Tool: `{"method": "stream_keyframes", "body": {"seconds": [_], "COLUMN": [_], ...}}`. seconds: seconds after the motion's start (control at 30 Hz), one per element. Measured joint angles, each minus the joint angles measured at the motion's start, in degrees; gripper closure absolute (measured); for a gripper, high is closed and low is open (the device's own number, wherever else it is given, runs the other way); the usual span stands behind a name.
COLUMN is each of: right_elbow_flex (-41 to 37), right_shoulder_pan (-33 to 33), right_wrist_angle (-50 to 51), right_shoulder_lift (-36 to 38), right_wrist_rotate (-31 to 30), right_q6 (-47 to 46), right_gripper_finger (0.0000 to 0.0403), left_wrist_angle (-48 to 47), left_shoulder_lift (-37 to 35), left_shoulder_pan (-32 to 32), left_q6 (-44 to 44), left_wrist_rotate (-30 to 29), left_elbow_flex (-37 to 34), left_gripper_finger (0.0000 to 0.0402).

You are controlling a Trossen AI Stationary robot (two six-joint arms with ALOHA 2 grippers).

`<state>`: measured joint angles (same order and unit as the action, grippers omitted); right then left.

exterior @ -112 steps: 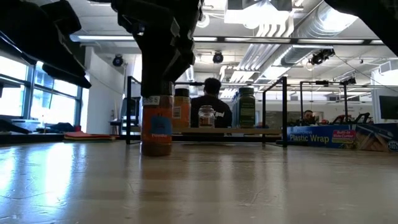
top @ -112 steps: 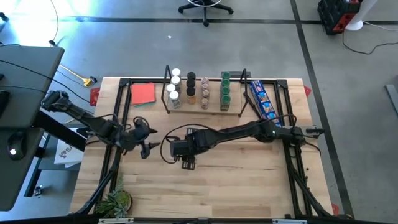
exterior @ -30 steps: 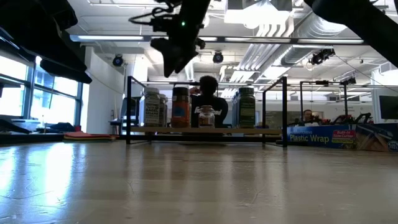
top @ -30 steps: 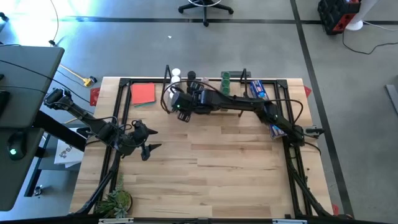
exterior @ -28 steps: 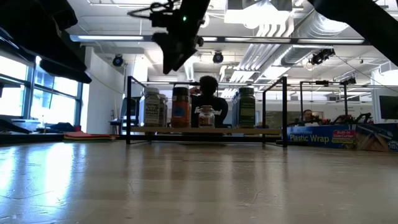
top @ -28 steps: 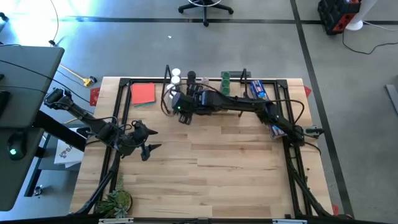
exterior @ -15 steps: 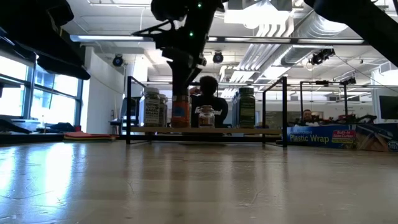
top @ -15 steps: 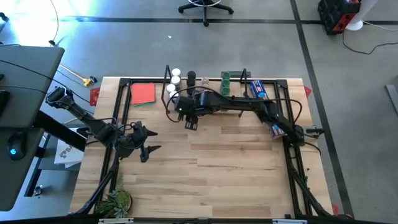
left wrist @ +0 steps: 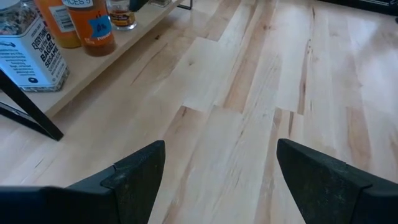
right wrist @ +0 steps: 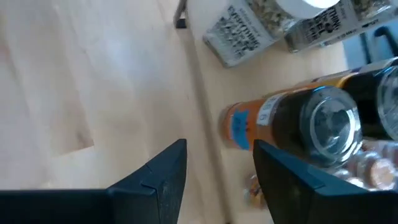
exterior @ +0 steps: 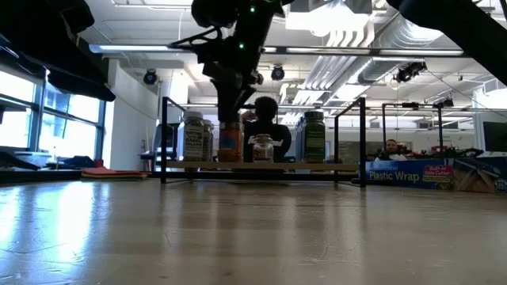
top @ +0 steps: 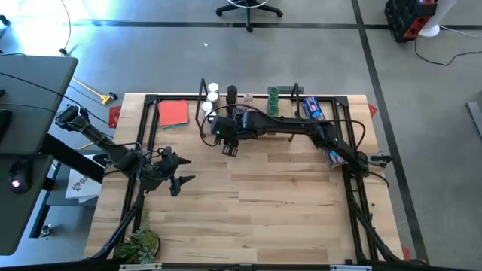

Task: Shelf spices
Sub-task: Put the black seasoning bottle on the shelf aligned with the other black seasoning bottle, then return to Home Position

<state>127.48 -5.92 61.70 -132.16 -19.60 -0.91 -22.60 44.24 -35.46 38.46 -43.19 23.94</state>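
Observation:
The shelf (top: 273, 134), a wooden board with black end frames, stands at the table's far side. Several spice jars stand on it: white-capped (top: 212, 93), black-capped (top: 231, 93) and green-capped (top: 273, 96). An orange-labelled jar with a black cap (right wrist: 292, 118) stands on the board's front edge (exterior: 230, 144). My right gripper (top: 231, 148) hangs open just in front of that jar, over the table, touching nothing (right wrist: 217, 180). My left gripper (top: 181, 172) waits open over the table's left part (left wrist: 217, 180).
A red-orange card (top: 173, 113) lies left of the shelf. A long blue package (top: 315, 113) lies to its right. A small plant (top: 143, 242) sits at the near left corner. Bare wood stretches from the shelf front to the near edge.
My right gripper has moved from over the middle of the table toward the shelf and risen a little, and now hangs in front of the orange-labelled jar. That jar, which my right gripper held over the table before, now stands on the shelf; the other jars have stayed put.

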Motion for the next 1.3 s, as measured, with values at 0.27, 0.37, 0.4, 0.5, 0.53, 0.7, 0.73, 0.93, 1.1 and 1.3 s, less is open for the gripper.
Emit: {"method": "stream_keyframes", "body": {"seconds": [0.27,0.37,0.4,0.5,0.53,0.7,0.73,0.93,1.1,1.3], "right_elbow_flex": [1.2,-1.1,-2.8,-12.2,-16.6,-44.4,-49.8,-74.5,-92.0,-111.7], "right_shoulder_pan": [10.9,15.0,16.4,20.0,21.0,26.0,27.0,30.8,31.3,28.1], "right_wrist_angle": [13.0,18.0,18.3,17.2,16.2,1.9,-1.3,-9.5,-23.5,-58.9], "right_shoulder_lift": [6.7,10.8,12.7,21.3,24.9,47.3,52.0,73.6,85.4,98.2], "right_wrist_rotate": [7.8,7.0,5.9,3.0,2.1,-2.7,-2.7,-3.0,-7.1,-3.8], "right_q6": [-3.2,-7.0,-8.5,-14.3,-16.9,-29.5,-31.9,-56.3,-52.8,-34.5], "right_gripper_finger": [0.0224,0.0224,0.0224,0.0224,0.0224,0.0224,0.0224,0.0224,0.0225,0.0236], "left_wrist_angle": [7.0,11.5,12.9,16.7,17.6,19.1,19.2,19.3,19.5,13.4], "left_shoulder_lift": [0.0,0.0,0.0,0.0,0.0,0.0,0.0,-0.4,-4.9,-17.8], "left_shoulder_pan": [-1.1,-1.2,-1.2,-1.2,-1.2,-1.2,-1.2,-0.4,5.2,14.8], "left_q6": [3.0,1.4,0.3,-2.8,-3.5,-6.1,-6.0,-3.2,-12.1,-20.3], "left_wrist_rotate": [-0.9,-0.5,-0.4,-1.0,-1.1,-4.8,-7.0,-15.9,-4.4,7.2], "left_elbow_flex": [-2.0,-2.6,-2.6,-2.6,-2.6,-2.6,-2.6,-2.4,-0.2,0.1], "left_gripper_finger": [0.0096,0.0096,0.0096,0.0096,0.0096,0.0096,0.0096,0.0096,0.0096,0.0103]}}
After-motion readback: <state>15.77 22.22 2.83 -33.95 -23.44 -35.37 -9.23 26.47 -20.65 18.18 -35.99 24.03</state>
